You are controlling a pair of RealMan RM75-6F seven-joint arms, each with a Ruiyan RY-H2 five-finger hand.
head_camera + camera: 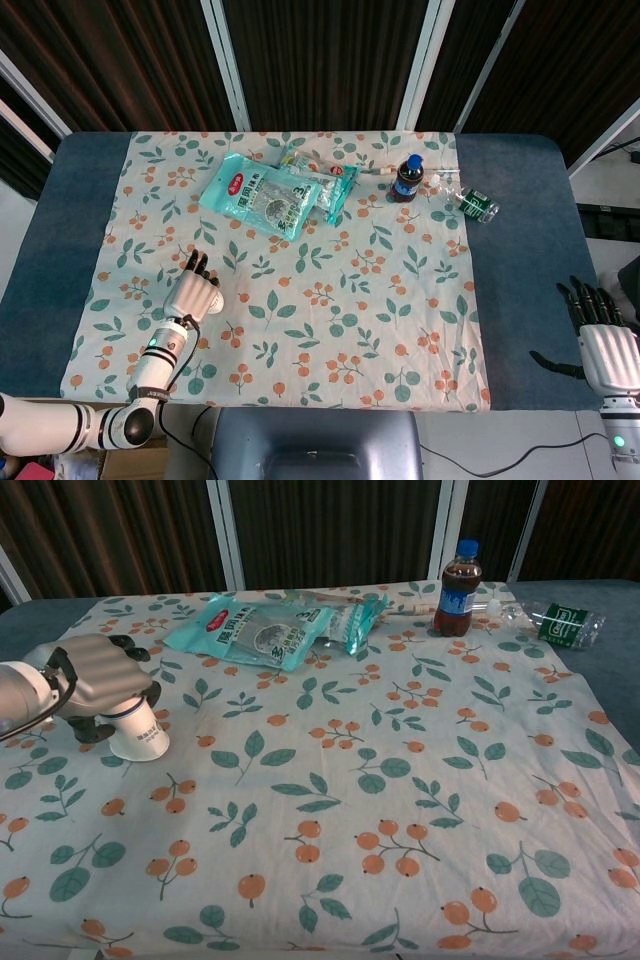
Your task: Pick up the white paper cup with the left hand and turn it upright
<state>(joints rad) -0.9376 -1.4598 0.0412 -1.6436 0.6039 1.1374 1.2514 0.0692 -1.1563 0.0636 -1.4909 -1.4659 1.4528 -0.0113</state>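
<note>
The white paper cup (137, 737) stands mouth-down near the left edge of the floral cloth, leaning a little. My left hand (98, 675) lies over its top with the fingers curled around its upper part, gripping it. In the head view the left hand (196, 294) hides almost all of the cup, of which only a white sliver (217, 305) shows. My right hand (604, 342) hangs off the table's right side with fingers apart, holding nothing.
Teal snack bags (262, 630) lie at the back centre. A cola bottle (457, 590) stands at the back right, with a clear plastic bottle (552, 620) lying beside it. The floral cloth (380, 780) covers a blue table (525, 250).
</note>
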